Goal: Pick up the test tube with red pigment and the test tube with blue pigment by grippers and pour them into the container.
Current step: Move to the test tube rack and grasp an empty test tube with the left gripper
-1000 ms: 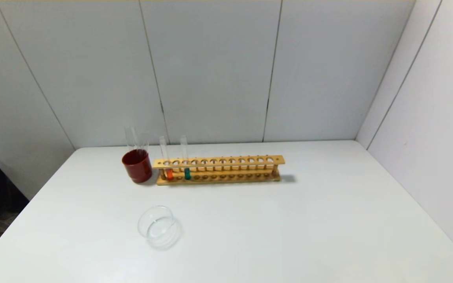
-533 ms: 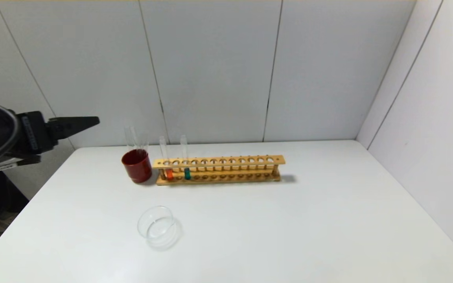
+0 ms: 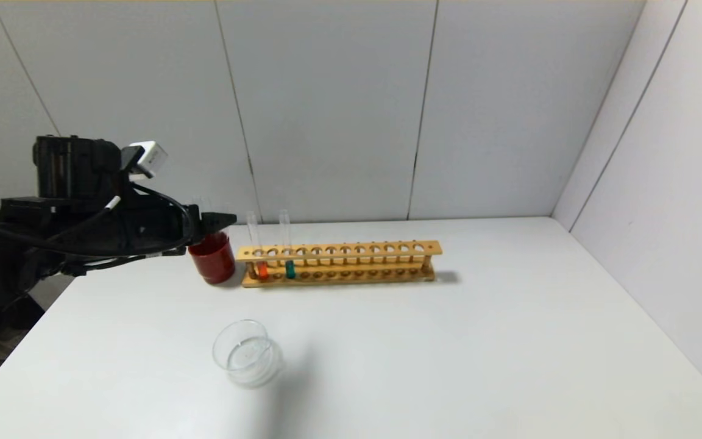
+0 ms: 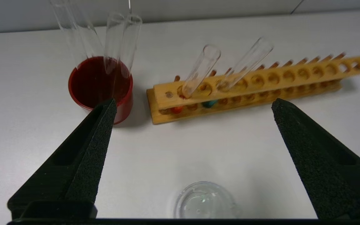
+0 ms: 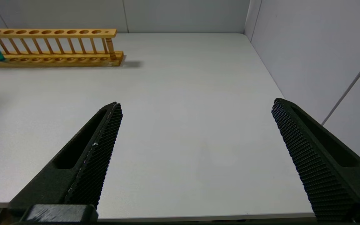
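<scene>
While our white worktop [image 3: 479, 341] carries the long wooden rack [image 3: 339, 263], our left hand [image 4: 192, 103] hovers spread wide above the low clear glass dish [image 3: 246, 353]; our right hand [image 5: 195, 104] waits apart, also spread. Both slim tubes, orange-red-filled [image 3: 261, 269] and teal-blue-filled [image 3: 290, 269], stand racked beside the dark red cup [image 3: 212, 258].

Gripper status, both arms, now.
Left gripper: open, empty, hovering short of the wooden rack.
Right gripper: open, empty, over bare table.

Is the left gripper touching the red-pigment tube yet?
Apart. In the left wrist view the left gripper is open, with bare table between its fingertips and the red-pigment tube.
</scene>
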Controlling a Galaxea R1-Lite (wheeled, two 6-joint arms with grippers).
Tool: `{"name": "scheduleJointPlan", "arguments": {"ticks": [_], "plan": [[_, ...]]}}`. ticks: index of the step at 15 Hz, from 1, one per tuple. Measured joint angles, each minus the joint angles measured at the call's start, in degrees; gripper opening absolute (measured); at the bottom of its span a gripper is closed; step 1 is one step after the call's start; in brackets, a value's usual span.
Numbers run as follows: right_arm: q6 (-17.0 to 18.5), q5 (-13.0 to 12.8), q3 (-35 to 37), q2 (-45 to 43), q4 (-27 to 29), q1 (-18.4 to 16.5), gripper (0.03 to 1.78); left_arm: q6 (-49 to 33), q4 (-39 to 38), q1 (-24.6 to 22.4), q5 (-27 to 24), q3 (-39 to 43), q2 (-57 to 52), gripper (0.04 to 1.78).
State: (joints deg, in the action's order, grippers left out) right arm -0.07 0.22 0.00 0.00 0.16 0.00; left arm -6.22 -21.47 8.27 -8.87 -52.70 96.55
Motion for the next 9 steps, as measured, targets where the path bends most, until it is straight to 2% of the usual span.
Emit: {"name": "scheduleJointPlan", "arguments": {"ticks": [3,7,9], "plan": [[0.0,0.02,0.0,0.0,0.02,0.0,1.75,1.32,-0.68,1.02,0.45,-0.5,4.89,1.75],[0.0,0.02,0.0,0.0,0.02,0.0,1.75,1.12,-8.55,1.82,0.23,-1.13,11.01,1.75],[0.0,0.02,0.0,0.0,0.02,0.0,1.75,1.04,-9.09,2.39,0.44,-2.21,13.32,1.75]]}}
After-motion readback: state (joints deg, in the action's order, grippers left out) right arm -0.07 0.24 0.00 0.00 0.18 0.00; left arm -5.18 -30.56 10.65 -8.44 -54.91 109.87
